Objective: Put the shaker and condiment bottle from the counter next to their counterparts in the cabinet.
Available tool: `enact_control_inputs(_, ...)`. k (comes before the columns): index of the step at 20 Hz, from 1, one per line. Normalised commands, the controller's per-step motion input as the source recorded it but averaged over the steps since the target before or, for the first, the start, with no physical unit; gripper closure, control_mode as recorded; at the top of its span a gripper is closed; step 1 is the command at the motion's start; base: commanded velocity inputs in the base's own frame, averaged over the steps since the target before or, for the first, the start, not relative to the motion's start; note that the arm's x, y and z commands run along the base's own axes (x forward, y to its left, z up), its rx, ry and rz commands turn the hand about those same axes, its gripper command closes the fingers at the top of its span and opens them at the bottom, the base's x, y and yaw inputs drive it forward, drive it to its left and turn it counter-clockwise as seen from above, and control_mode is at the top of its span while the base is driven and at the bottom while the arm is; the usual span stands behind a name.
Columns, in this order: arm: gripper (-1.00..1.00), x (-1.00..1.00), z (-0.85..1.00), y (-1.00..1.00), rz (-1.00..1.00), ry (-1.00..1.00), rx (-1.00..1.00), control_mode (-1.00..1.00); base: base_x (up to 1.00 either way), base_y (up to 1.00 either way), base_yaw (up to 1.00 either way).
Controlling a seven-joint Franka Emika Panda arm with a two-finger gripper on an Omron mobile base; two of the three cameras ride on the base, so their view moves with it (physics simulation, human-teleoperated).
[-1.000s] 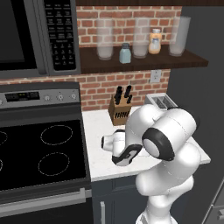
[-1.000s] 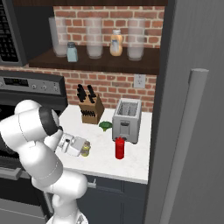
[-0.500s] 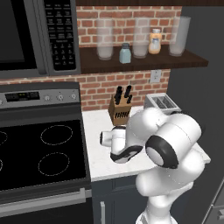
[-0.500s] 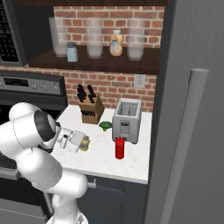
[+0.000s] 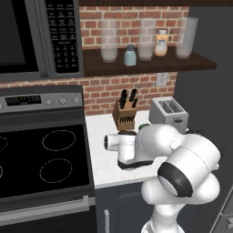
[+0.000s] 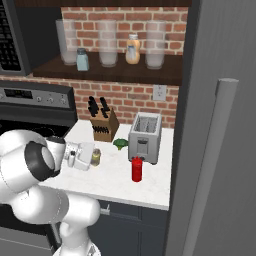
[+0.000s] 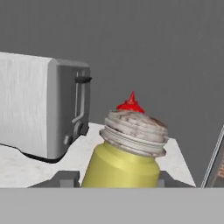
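My gripper (image 7: 119, 177) is right up against the shaker (image 7: 124, 153). In the hand view the yellow-green jar with its tan cap sits between my two dark finger tips, one on each side of it. I cannot tell if they press on it or only stand beside it. Behind its cap pokes the pointed red top of the condiment bottle (image 7: 130, 104). The toaster (image 7: 41, 109) stands to the left in that view, on the white counter (image 7: 26, 168).

The right base view shows more of the room. There the shaker (image 6: 95, 157) looks small, just at the end of my hand (image 6: 82, 155), low over the counter (image 6: 120, 182); I cannot tell if it touches the top. The whole red condiment bottle (image 6: 136, 169) stands upright near the front of the toaster (image 6: 144, 137). A green broccoli piece (image 6: 120, 144) lies between the toaster and the knife block (image 6: 104, 125).

In the left base view my big white arm (image 5: 173, 159) covers the shaker and the bottle. The stove (image 5: 41, 159) shows best there, left of the counter.

Up on the brown cabinet (image 6: 110, 72) shelf stand the pale blue shaker (image 6: 82, 59) and the orange-cream bottle (image 6: 132, 49), with cloudy glass jars (image 6: 108, 44) between and beside them.
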Motion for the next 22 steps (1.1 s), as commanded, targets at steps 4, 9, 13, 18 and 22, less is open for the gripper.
enact_control_inputs(4, 1.00, 0.00, 0.02, 0.00, 0.25, -0.12, 0.00, -1.00, 0.00, 0.00, 0.00)
enact_control_inputs(9, 1.00, 0.00, 0.00, 0.03, 0.33, -0.10, 0.00, -1.00, 0.00, 0.00, 0.00)
enact_control_inputs(13, 1.00, 0.01, 0.00, 0.08, 0.38, -0.08, 0.00, -1.00, 0.00, 0.00, 0.00)
enact_control_inputs(18, 1.00, 0.00, 0.00, 0.08, 0.38, -0.05, 0.00, -1.00, 0.00, 0.00, 0.00)
enact_control_inputs(22, 1.00, 0.00, 0.01, 0.05, 0.36, -0.05, 0.00, -1.00, 0.00, 0.00, 0.00)
